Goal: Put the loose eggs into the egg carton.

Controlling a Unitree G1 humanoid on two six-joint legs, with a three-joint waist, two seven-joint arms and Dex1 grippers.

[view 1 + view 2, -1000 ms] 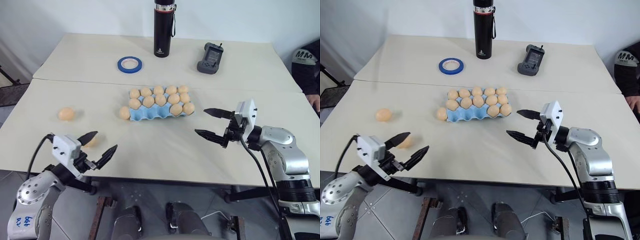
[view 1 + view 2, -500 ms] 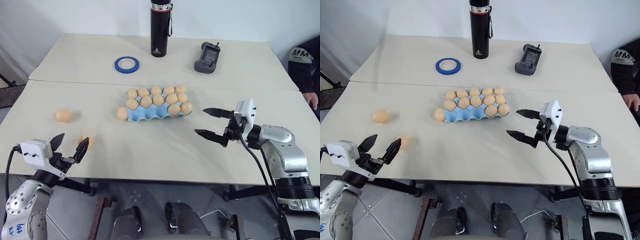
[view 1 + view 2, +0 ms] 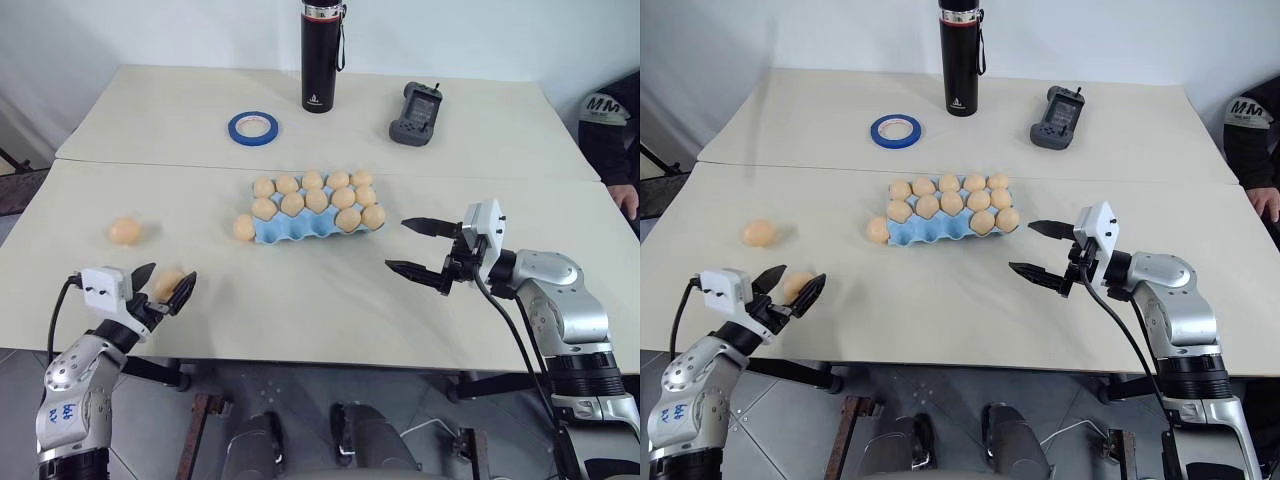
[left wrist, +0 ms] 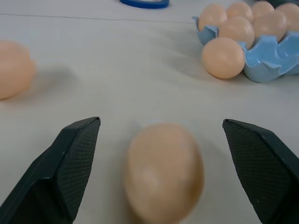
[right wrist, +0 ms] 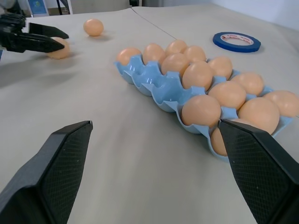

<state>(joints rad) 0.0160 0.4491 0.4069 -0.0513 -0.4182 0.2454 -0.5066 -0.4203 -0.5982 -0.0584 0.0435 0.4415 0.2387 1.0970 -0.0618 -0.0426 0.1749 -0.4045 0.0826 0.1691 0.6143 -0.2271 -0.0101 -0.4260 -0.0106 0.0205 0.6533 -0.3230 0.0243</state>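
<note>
**3 eggs left outside the carton**

The carton holds 12 eggs. 1 egg lies against its left end, another far left. The left gripper stands open around a third egg; the right gripper hangs open, empty.

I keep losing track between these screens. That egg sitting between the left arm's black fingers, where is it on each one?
Left eye view: the egg lies low at the left, by the table's near edge.
Right eye view: the egg sits low at the left again.
Left wrist view: it lies close up at bottom centre.
Right wrist view: it is small, upper left.
Shared landmark: the egg carton, blue.
</note>
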